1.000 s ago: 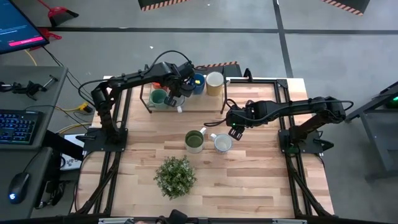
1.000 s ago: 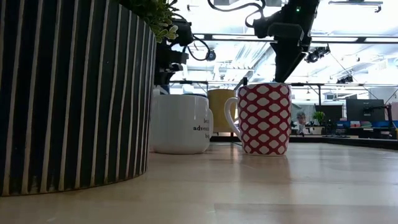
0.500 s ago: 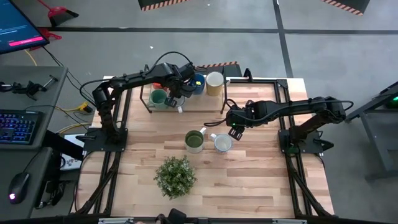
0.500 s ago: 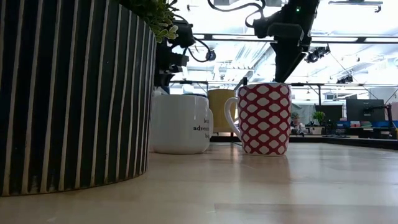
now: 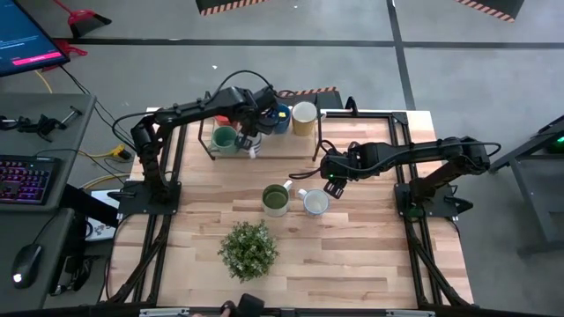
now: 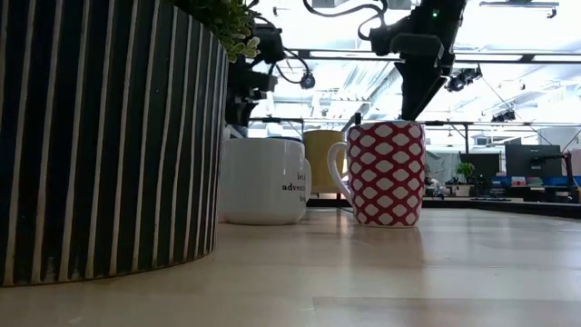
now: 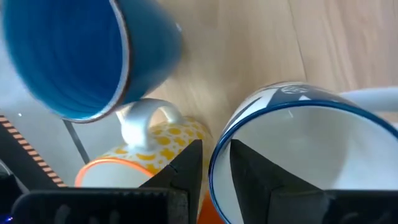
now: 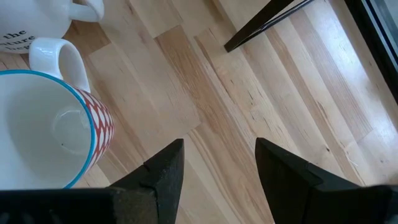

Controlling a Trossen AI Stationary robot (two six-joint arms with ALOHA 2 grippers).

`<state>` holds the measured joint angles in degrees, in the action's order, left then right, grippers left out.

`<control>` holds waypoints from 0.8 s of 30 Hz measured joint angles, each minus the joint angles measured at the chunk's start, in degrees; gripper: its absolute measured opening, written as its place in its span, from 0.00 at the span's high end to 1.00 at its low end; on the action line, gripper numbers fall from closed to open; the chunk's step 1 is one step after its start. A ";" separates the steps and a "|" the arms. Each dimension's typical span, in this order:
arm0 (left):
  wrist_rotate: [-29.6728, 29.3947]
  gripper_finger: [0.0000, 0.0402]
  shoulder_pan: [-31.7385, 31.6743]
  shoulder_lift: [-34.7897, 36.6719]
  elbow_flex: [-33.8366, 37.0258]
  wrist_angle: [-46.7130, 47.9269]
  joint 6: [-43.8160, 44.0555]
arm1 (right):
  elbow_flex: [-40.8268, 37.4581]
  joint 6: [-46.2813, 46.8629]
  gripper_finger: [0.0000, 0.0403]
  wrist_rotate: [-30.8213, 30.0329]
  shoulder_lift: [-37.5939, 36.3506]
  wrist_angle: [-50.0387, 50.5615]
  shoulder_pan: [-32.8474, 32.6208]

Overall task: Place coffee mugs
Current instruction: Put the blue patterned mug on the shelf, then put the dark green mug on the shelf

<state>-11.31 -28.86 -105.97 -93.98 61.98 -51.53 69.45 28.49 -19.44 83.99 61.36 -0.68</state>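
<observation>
Left wrist view: left gripper (image 7: 214, 165) straddling white mug's (image 7: 305, 155) blue rim, fingers slightly parted; right wrist view: right gripper (image 8: 219, 165) partly open beside red-patterned mug (image 8: 46, 127).

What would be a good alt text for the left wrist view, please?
The left end effector straddles the blue rim of a white mug, one finger inside and one outside. Beyond it, a blue mug stands upright above a yellow-dotted mug with an orange rim, on a light wooden shelf.

Two matte-black jointed arms (image 5: 189, 113), looped black cables over the wrists, green indicator light on right wrist (image 5: 330, 187).
</observation>
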 joint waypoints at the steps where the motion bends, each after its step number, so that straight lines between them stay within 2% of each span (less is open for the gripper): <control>1: 0.00 0.82 0.00 0.00 -0.42 -0.03 0.06 | 0.00 0.00 0.56 0.02 0.00 0.00 0.01; 11: -1.48 0.82 0.07 0.02 -5.01 4.88 0.58 | 0.00 0.01 0.56 0.15 0.00 0.00 0.00; 16: -1.95 0.82 0.25 0.02 -8.51 10.03 4.35 | 0.00 -0.27 0.56 0.12 0.00 -0.34 0.00; 21: -0.91 0.82 1.54 2.07 -13.95 21.28 12.93 | 0.00 -2.27 0.56 -0.08 0.00 -0.42 0.02; 24: 3.65 0.82 2.22 5.96 -14.51 27.74 21.88 | 0.00 -4.51 0.56 -1.18 0.00 -0.43 0.06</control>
<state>-7.66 -26.64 -100.02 -108.50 89.71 -29.65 69.45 23.98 -20.62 83.99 60.93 -0.62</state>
